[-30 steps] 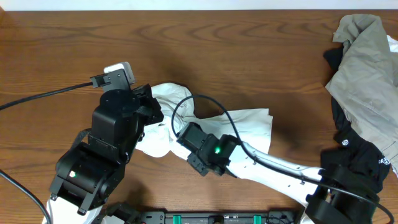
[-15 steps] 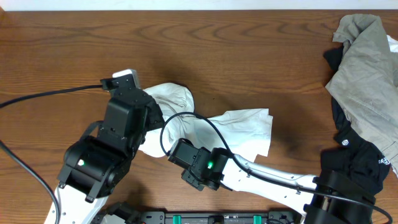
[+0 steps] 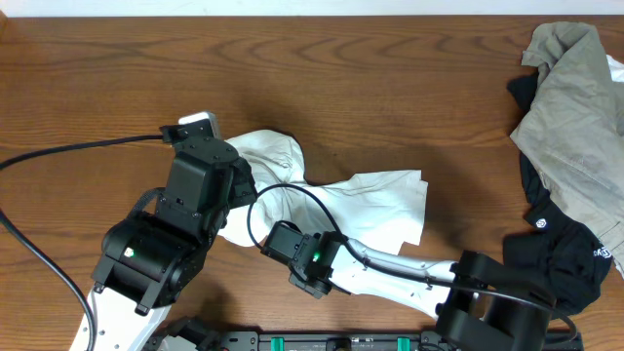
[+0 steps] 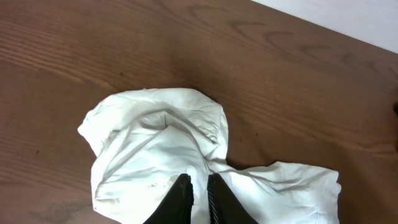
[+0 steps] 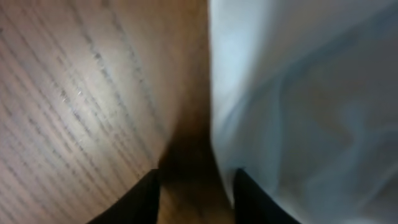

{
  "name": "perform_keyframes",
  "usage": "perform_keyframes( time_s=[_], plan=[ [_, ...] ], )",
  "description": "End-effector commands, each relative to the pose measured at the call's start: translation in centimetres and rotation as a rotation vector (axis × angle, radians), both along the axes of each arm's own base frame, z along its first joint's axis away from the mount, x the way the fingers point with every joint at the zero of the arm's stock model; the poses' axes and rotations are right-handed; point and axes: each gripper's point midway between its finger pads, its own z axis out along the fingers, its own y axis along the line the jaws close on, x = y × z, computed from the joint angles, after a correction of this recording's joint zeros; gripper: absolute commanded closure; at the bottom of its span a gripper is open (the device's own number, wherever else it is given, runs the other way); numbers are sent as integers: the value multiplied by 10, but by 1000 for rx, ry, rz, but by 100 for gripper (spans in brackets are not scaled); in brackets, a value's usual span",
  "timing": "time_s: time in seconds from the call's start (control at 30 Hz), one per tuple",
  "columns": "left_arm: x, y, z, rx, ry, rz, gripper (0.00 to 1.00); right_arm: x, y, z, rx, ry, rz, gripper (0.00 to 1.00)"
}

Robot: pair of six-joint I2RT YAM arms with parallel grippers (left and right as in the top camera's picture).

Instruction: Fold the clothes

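The clothes, a white T-shirt [image 3: 375, 200], lie crumpled at the table's middle; no print shows. In the left wrist view the T-shirt [image 4: 149, 146] is bunched into a rounded hump with a flatter part trailing right. My left gripper [image 4: 200, 184] is shut, with nothing between its fingers. From overhead, the left gripper [image 3: 244, 190] sits at the shirt's left end. My right gripper [image 5: 196, 182] is open at the shirt's near edge [image 5: 298, 93]: one finger is over bare wood, the other over cloth, and only wood lies between them.
A grey-olive garment [image 3: 575, 107] lies piled at the table's right edge, on top of a black garment [image 3: 565, 244]. A black cable [image 3: 78, 151] runs from the left arm across the table's left side. Bare wood [image 3: 341, 68] stretches behind the shirt.
My right gripper has moved down to the shirt's near edge. The left arm shifted a little right early on, then stayed put, still shut.
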Motion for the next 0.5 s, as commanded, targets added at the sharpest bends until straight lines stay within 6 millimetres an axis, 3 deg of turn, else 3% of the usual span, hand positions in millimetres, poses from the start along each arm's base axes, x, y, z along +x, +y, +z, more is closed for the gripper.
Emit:
perform_keyframes(
  time_s=[0.0, 0.13, 0.2, 0.27, 0.37, 0.47],
  plan=[
    [1, 3, 12, 5, -29, 3, 86, 18, -8, -1, -35, -68, -18, 65],
    [-1, 4, 10, 11, -16, 3, 83, 26, -20, -17, -79, -45, -48, 71],
    [-2, 4, 8, 15, -8, 2, 83, 27, -25, -24, -102, -34, -59, 94],
    [-3, 5, 7, 18, -4, 3, 83, 29, -27, -24, -104, -36, -79, 99],
    [-3, 5, 7, 18, -3, 2, 83, 38, -32, -7, -108, -90, -155, 99],
    [-3, 5, 7, 18, -3, 3, 83, 43, -30, 33, -81, -120, -168, 99]
  ],
)
